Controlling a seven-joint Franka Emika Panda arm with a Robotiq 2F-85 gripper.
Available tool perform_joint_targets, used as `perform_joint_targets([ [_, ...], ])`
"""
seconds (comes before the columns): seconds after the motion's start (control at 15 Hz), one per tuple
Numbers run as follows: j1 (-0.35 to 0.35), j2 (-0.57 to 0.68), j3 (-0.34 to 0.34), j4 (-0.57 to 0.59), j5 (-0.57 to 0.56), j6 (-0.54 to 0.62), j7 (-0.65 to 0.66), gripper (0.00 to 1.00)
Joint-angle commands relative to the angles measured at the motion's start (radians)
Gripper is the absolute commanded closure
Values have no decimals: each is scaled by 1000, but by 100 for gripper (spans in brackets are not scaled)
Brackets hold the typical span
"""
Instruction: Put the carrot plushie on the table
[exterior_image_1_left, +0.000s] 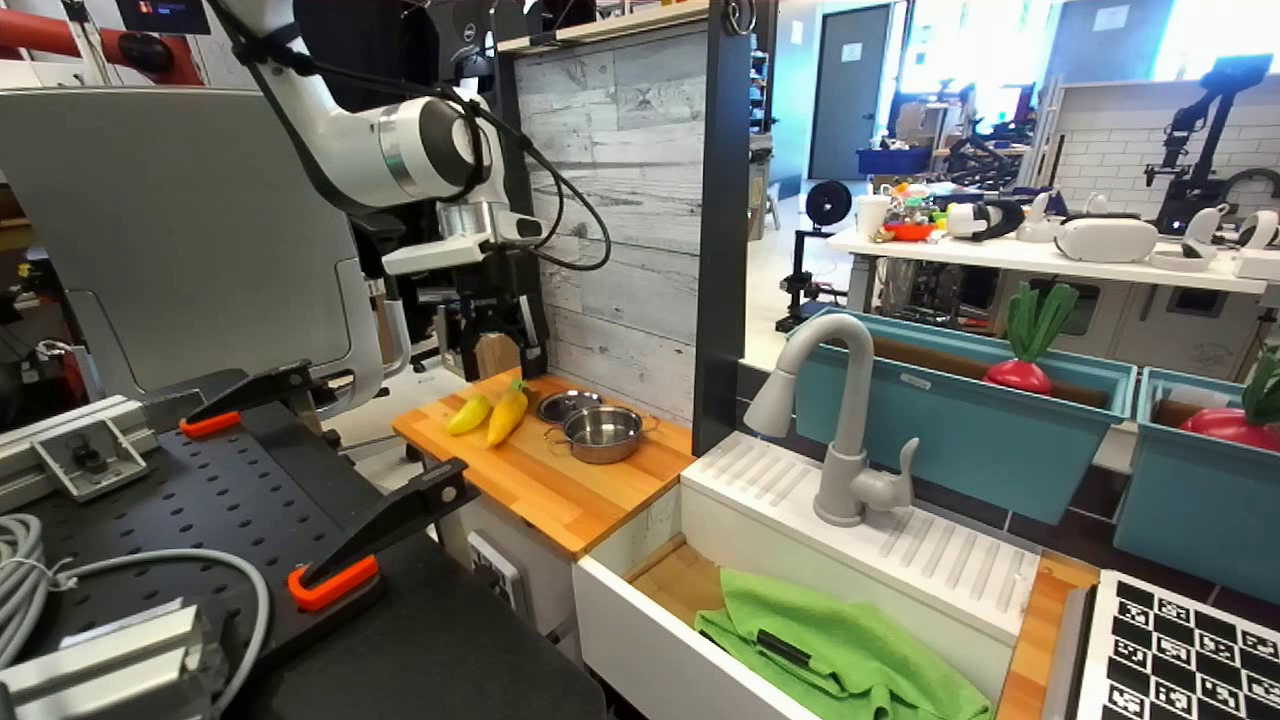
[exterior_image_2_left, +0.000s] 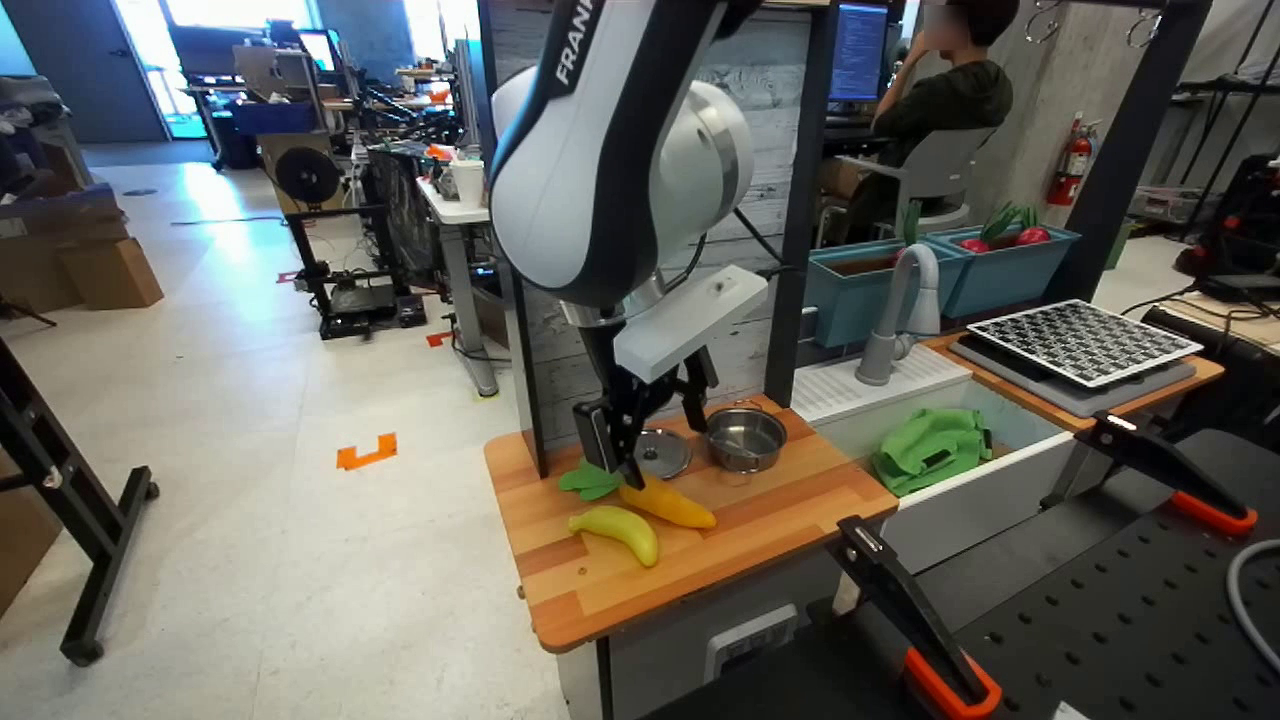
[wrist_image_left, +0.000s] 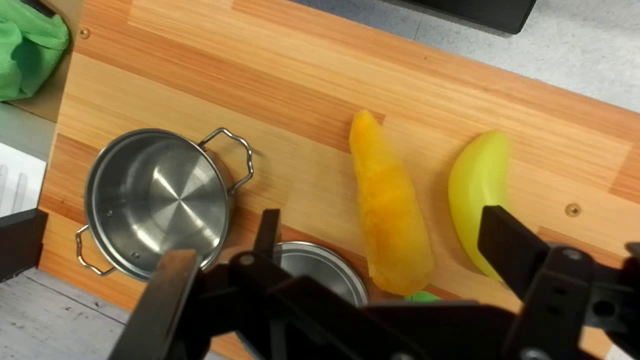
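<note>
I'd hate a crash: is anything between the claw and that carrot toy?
Nothing visible stands between the open gripper and the carrot plushie, which already lies on the table. A banana toy and metal disc flank the plushie.

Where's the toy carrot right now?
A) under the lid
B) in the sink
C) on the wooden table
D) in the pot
C: the wrist view shows the carrot lying on the table, between the pot and the banana.
</note>
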Motion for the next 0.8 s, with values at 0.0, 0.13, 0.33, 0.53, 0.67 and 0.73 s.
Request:
perform_joint_targets([
  [0.0, -16, -167, 9, -179, -15, 62, 3, 0],
  [0.13, -20, -240, 6, -259, -22, 88, 4, 0],
  [0.33, -21, -202, 14, -199, -13, 39, 7, 0],
  [0.53, -28, -243, 15, -246, -14, 47, 7, 0],
  [0.67, -28, -243, 15, -250, -13, 49, 7, 0],
  [0.73, -28, -243, 15, -252, -13, 50, 7, 0],
])
